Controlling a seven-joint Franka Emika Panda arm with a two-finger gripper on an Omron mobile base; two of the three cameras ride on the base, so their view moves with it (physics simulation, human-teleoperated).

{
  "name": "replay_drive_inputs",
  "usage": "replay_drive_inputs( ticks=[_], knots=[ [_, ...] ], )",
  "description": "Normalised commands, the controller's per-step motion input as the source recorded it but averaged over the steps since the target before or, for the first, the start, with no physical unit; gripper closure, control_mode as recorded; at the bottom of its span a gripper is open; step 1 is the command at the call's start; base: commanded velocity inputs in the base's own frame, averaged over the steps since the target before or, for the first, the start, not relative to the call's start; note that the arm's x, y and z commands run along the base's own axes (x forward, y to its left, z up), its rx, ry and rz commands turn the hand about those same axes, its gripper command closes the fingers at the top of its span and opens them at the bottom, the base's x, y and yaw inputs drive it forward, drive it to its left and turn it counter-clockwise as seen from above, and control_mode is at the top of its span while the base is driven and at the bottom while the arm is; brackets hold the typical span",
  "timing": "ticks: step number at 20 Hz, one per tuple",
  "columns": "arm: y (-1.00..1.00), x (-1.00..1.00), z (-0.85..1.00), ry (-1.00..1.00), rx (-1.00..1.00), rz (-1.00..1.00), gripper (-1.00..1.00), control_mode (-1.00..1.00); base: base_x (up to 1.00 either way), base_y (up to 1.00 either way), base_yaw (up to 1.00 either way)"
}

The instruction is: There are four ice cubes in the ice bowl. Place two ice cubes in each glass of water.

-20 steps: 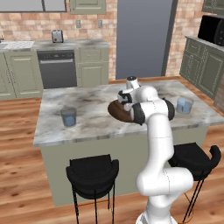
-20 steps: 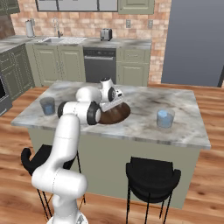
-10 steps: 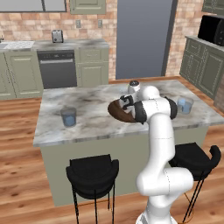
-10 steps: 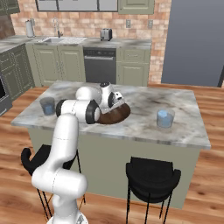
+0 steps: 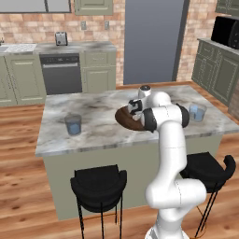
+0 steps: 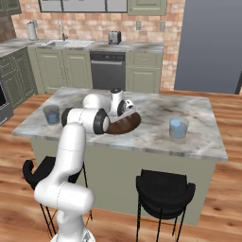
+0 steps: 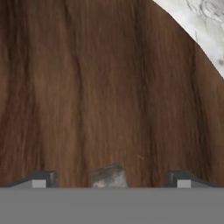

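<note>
The dark-brown wooden ice bowl [image 5: 125, 120] [image 6: 127, 125] [image 7: 109, 87] sits mid-island. My gripper [image 5: 134, 109] [image 6: 126, 109] [image 7: 111, 180] points down into it, open, close above the wood. In the hand view one pale ice cube [image 7: 108, 176] lies between the two fingertips [image 7: 41, 179], with a gap on each side. Other ice cubes are hidden by the hand. One glass of water [image 5: 73, 124] [image 6: 51, 114] stands toward the island's left end, the other glass of water [image 5: 197, 112] [image 6: 178, 128] toward its right end.
The marble island counter [image 5: 98, 109] [image 6: 156, 113] carries the bowl and both glasses. Two black stools [image 5: 99, 186] [image 6: 165, 191] stand at its near side. Cabinets and a dishwasher [image 5: 60, 73] line the back wall.
The hand has sunk slightly lower over the bowl and shifted a little sideways. Its jaws stayed open; bowl and glasses have not moved.
</note>
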Motion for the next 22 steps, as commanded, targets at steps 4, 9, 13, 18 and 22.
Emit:
replay_drive_inputs(
  ticks=[4,9,13,18,22],
  knots=[
    [0.0,0.01,-0.36,0.0,-0.01,0.0,-1.0,-1.0,0.0,0.0,0.0],
    [0.01,0.05,-0.42,0.0,0.0,0.0,-1.0,-1.0,0.0,0.0,0.0],
    [0.01,-0.09,-0.02,-0.02,0.02,-0.02,-1.0,-1.0,0.0,0.0,0.0],
    [0.0,-0.52,0.89,-0.06,0.08,-0.21,-1.0,-1.0,0.0,0.0,0.0],
    [0.04,-0.68,0.18,0.03,0.02,-0.14,-1.0,-1.0,0.0,0.0,0.0]
  ],
)
